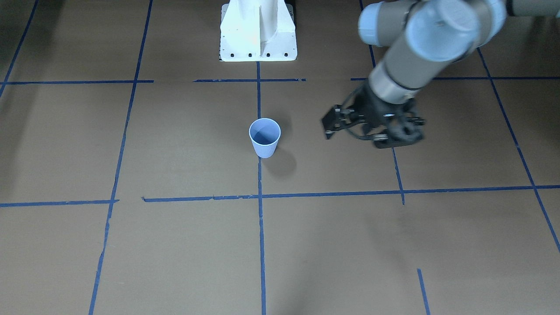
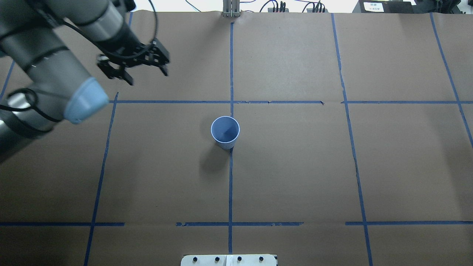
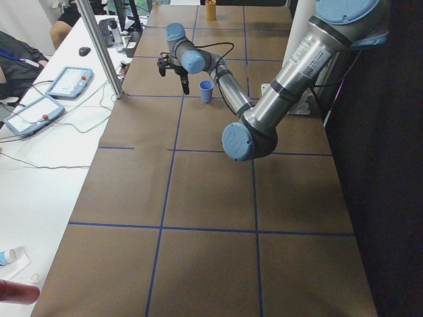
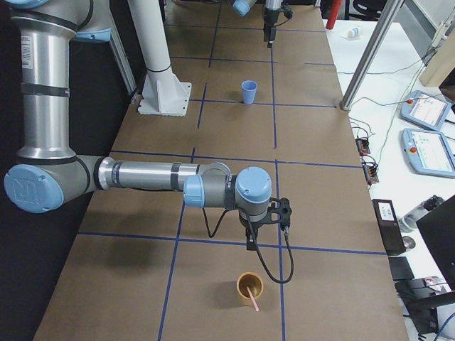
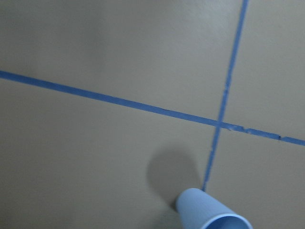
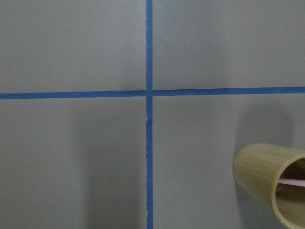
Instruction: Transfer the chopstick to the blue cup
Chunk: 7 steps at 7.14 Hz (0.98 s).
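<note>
The blue cup (image 2: 225, 132) stands upright and empty at the middle of the table, also seen in the front view (image 1: 264, 138) and low in the left wrist view (image 5: 212, 217). The chopstick (image 4: 252, 302), thin with a pink end, leans inside a tan bamboo cup (image 4: 249, 288) at the table's right end; the right wrist view shows it in that cup (image 6: 291, 182). My left gripper (image 2: 147, 77) hangs open and holds nothing, to the left of the blue cup and farther out. My right gripper (image 4: 266, 234) hovers just beside the bamboo cup; it is open.
Brown paper with blue tape lines covers the table. The white robot base (image 1: 258, 30) sits at the near edge. A metal post (image 4: 370, 50), cables and teach pendants (image 4: 426, 142) stand along the operators' side, where a person (image 3: 16, 59) sits.
</note>
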Each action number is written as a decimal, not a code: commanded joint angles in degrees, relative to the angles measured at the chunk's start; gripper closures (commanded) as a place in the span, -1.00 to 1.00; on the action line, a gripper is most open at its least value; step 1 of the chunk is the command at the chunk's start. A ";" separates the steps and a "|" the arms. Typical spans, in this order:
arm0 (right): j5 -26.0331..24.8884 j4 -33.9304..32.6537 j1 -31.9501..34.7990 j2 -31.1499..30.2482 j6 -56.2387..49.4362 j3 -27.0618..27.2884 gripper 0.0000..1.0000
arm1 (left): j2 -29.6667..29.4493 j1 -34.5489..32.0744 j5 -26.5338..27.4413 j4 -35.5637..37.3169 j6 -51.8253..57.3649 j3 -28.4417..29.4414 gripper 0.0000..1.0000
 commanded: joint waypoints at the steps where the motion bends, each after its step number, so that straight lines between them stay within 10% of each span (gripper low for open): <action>1: 2.07 0.07 5.48 2.97 -11.22 -8.83 -1.00 | 5.63 -7.87 -3.76 4.91 12.46 -3.76 -1.00; 7: 1.90 4.00 8.93 5.63 -13.30 -24.49 -1.00 | 6.11 -8.69 -4.04 5.01 14.18 -3.77 -1.00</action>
